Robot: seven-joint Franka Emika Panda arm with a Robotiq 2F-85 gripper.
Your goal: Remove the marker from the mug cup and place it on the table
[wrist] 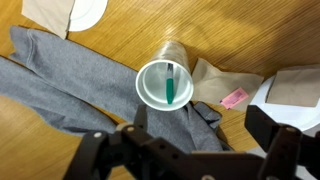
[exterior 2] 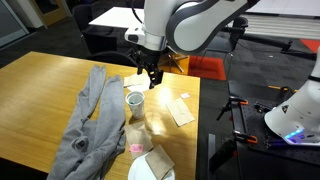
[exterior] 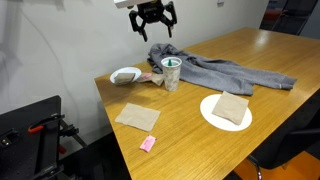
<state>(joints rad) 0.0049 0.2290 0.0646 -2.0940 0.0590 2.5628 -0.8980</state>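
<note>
The whitish-grey mug cup [wrist: 150, 88] stands upright on the wood-grain table [wrist: 150, 30], next to a grey cloth [wrist: 60, 80]. The green marker [wrist: 171, 84] stands inside it, leaning on the wall. My gripper [wrist: 200, 122] is open and empty, well above the cup, which lies slightly off to one side of the gap between the fingers. In both exterior views the gripper [exterior: 152, 22] [exterior 2: 150, 72] hangs above the cup [exterior: 171, 74] [exterior 2: 135, 102] without touching it.
A grey cloth [exterior: 215, 70] [exterior 2: 90, 125] sprawls beside the cup. A white plate [exterior: 126, 75], a plate with a brown napkin [exterior: 226, 110], a loose napkin [exterior: 137, 117] and a pink packet [exterior: 148, 144] [wrist: 234, 97] lie around. The table edge is near.
</note>
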